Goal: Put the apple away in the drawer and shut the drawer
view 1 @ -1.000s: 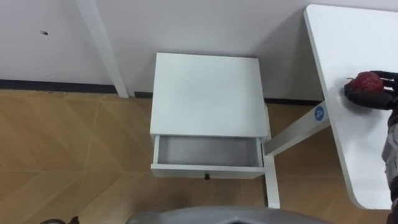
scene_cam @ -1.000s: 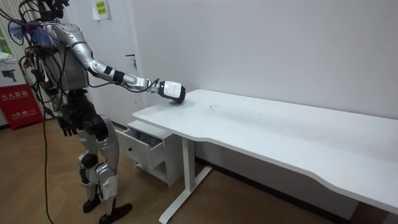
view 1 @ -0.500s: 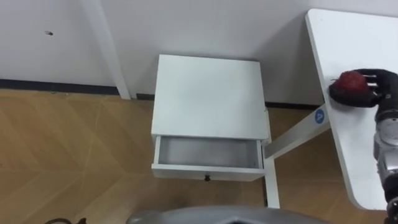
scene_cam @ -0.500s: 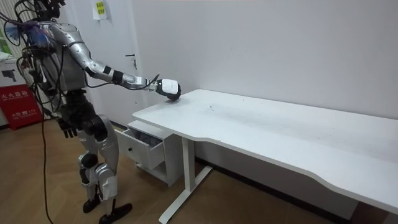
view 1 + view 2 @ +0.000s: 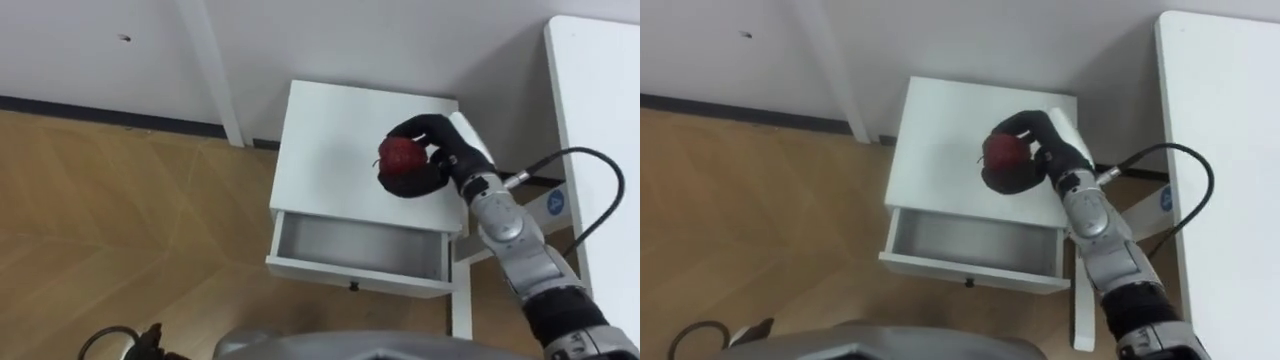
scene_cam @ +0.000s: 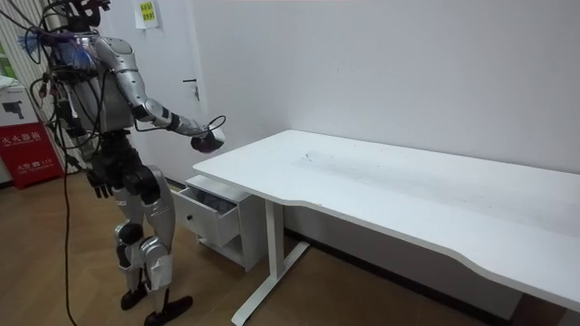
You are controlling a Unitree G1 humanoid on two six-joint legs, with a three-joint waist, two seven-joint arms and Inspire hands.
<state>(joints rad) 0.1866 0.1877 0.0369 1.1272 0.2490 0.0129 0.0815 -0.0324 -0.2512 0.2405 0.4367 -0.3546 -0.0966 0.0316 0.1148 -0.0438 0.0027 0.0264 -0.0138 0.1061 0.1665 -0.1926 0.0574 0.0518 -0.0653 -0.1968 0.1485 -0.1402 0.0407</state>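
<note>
My right hand (image 5: pixel 432 158) is shut on a red apple (image 5: pixel 400 155) and holds it over the right part of the white cabinet's top (image 5: pixel 325 140). Below it the cabinet's drawer (image 5: pixel 360 247) stands pulled out, and its inside looks bare. The right eye view shows the same: apple (image 5: pixel 1003 150), right hand (image 5: pixel 1040 140), drawer (image 5: pixel 975 243). In the room view I stand in front of the cabinet, with my right hand (image 6: pixel 208 140) stretched out above the open drawer (image 6: pixel 207 210). My left hand (image 6: pixel 98 186) hangs by my hip.
A white desk (image 5: pixel 600 120) runs along my right, and its leg (image 5: pixel 460 310) stands close beside the drawer's right end. The wall lies right behind the cabinet. Open wooden floor (image 5: pixel 120 220) spreads to the left. A red fire-extinguisher box stands behind me.
My right hand has lifted the apple off the desk and carried it left, over the cabinet. My view has shifted, so the cabinet sits further right in it.
</note>
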